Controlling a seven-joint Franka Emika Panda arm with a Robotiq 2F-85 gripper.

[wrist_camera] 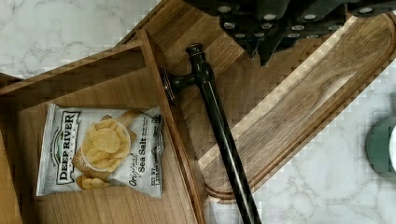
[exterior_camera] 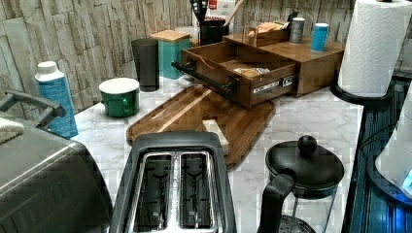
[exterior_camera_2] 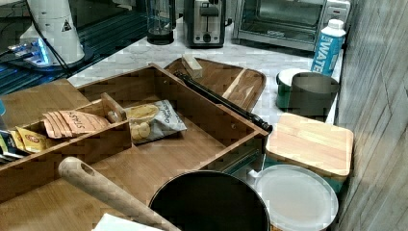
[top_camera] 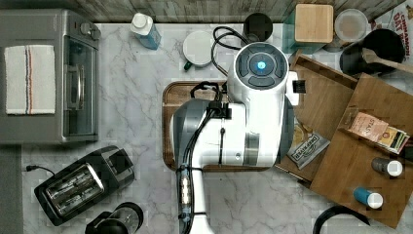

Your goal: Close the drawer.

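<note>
Clearly the drawer (exterior_camera_2: 192, 139) stands pulled right out, chips (wrist_camera: 100, 151) inside, unpushed; the jaws are not wide.

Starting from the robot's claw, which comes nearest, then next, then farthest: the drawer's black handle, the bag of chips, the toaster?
From the gripper:
1. Black handle, on the open drawer's front, just beside the gripper in the wrist view.
2. Bag of chips, lying inside the drawer, beyond its front wall.
3. Toaster, far off at the top view's lower left.
</note>
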